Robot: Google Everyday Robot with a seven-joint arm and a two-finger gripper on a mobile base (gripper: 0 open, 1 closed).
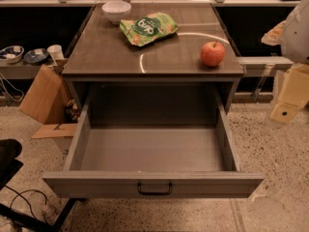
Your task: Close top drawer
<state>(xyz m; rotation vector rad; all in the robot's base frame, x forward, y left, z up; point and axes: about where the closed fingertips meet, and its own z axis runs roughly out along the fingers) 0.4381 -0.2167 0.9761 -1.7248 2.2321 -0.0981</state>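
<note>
1. While the wide grey metal top drawer stands pulled fully out toward the near side, the cream-coloured gripper hangs at the right edge of the scene, holding nothing visible; it is wide open.
2. The drawer front lies left of and nearer than the gripper, with its long axis running left to right.
3. Count: one open drawer, one black pull handle, one red apple, one green snack bag, one white bowl.

One bowl, one bag and one apple are sitting on the bench; one drawer is hanging open; one claw is hovering far right.
</note>
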